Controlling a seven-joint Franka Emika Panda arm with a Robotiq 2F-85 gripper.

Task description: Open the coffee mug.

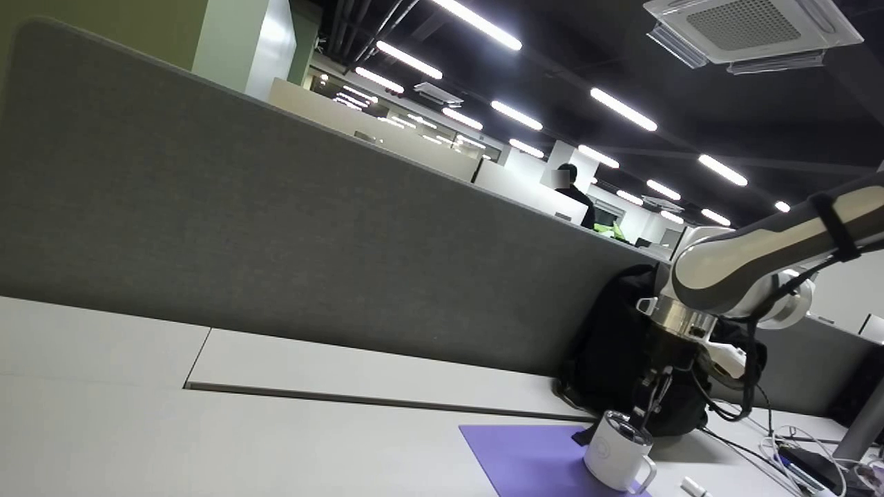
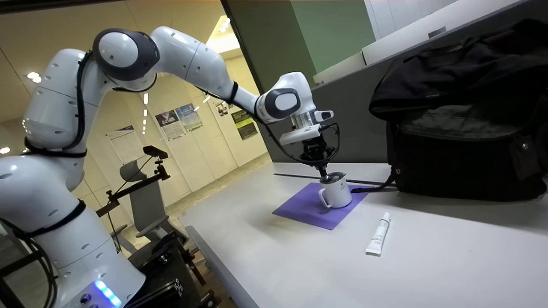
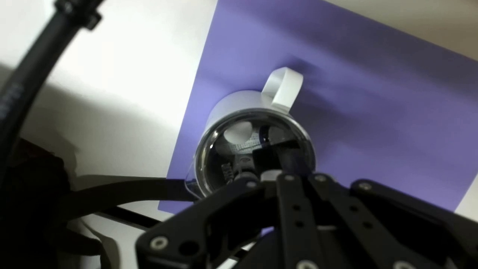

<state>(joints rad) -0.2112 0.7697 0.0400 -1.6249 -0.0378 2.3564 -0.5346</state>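
Note:
The coffee mug, a squat white mug with a handle and a dark, see-through shiny top, stands upright on a purple mat [image 2: 310, 209]. It shows in both exterior views [image 1: 615, 454] [image 2: 338, 195] and in the wrist view [image 3: 241, 102]. In the wrist view a clear lip sticks out past the rim at the left. My gripper [image 3: 297, 164] points down, fingers together, its tips over the edge of the lid [image 3: 239, 149]. In both exterior views the gripper [image 1: 639, 417] [image 2: 323, 173] meets the rim. I cannot tell whether anything is pinched between the tips.
A big black bag [image 2: 466, 141] stands close to the mug, and its strap [image 3: 134, 192] reaches the mug's side. A white tube [image 2: 378, 236] lies on the table. A grey partition [image 1: 311, 207] runs along the back. Cables [image 1: 794, 449] lie near a stand.

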